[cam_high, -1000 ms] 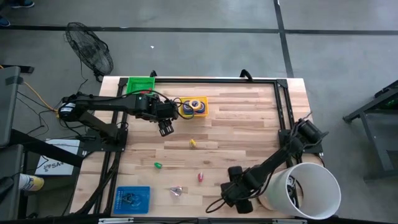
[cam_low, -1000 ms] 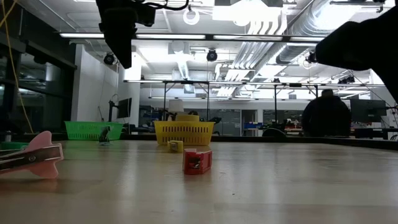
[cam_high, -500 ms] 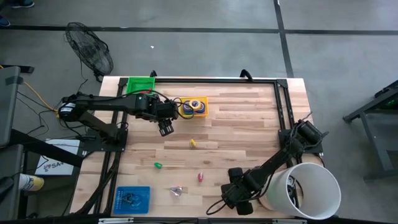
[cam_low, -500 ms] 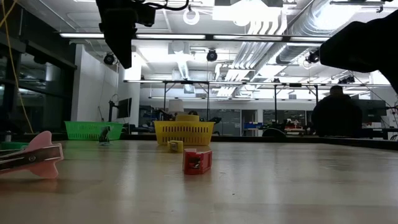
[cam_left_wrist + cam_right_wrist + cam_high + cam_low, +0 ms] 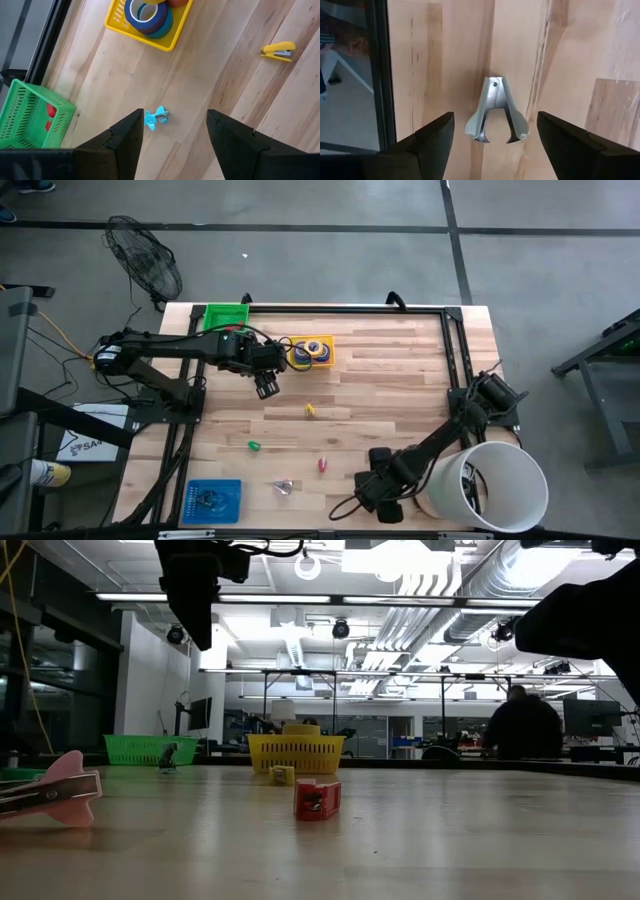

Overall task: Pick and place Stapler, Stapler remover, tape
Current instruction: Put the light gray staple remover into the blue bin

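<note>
Tape rolls [image 5: 311, 352] fill a yellow basket [image 5: 325, 341] on the wooden table [image 5: 390, 380]; both arms' fingers gape empty.

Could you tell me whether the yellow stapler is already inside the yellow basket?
No, the yellow stapler lies on the bare table, apart from the yellow basket, which holds tape rolls.

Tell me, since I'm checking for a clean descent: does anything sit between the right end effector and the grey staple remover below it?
Nothing visible does. The right end effector hangs open above the grey metal staple remover, which lies alone on bare wooden table.
</note>
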You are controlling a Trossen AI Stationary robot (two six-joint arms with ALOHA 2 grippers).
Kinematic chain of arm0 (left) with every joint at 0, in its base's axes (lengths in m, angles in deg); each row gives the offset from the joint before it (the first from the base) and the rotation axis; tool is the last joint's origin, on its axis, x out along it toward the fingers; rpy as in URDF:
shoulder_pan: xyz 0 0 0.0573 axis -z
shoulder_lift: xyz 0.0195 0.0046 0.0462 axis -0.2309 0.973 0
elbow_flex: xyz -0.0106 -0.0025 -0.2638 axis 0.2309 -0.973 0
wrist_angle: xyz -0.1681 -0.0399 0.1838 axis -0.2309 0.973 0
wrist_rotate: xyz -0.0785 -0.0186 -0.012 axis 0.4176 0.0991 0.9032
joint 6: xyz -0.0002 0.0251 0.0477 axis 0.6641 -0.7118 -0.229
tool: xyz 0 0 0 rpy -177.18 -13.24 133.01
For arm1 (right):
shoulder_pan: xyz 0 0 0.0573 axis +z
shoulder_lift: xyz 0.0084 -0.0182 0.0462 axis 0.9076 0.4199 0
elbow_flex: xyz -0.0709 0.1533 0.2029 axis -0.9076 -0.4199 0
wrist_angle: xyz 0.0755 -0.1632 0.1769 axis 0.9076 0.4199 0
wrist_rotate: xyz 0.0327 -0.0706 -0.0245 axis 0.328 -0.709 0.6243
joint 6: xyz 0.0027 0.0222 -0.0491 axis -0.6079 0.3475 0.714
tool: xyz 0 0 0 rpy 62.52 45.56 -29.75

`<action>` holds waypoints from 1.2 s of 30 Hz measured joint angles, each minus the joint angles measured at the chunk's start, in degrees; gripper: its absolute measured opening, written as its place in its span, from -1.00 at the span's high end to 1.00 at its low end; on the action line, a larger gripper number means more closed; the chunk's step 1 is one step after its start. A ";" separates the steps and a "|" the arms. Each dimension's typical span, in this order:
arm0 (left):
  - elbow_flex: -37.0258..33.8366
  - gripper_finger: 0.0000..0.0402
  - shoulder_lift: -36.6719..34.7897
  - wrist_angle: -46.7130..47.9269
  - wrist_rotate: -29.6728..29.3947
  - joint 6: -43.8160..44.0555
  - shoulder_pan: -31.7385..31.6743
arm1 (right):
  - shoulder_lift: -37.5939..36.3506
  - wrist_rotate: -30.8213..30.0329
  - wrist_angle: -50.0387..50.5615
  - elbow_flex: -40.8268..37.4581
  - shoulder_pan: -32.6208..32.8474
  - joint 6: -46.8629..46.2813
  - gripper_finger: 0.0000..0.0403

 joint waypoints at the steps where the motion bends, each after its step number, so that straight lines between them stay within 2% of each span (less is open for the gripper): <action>1: 0.00 -0.05 0.00 0.00 0.14 0.00 -0.01 | 0.02 -0.03 0.16 0.00 -0.01 -0.16 -0.37; 7: 0.00 -0.05 0.02 0.01 0.92 0.01 -0.01 | 0.85 0.51 0.56 0.00 -0.07 -1.12 -0.38; 14: -0.02 -0.05 0.02 0.07 0.95 0.01 -0.01 | 0.92 1.51 0.33 0.00 -0.07 -1.55 -0.57; 19: -0.02 -0.05 0.02 0.06 0.93 0.00 0.01 | 2.04 1.75 -0.16 0.00 0.08 -0.48 -0.59; 29: -0.02 -0.05 0.02 0.07 0.82 0.02 -0.01 | 4.26 0.35 0.20 0.00 0.48 2.24 -0.45; 36: -0.02 -0.05 0.02 0.07 0.75 0.00 -0.01 | 4.26 -0.08 1.45 0.00 0.54 4.12 -0.17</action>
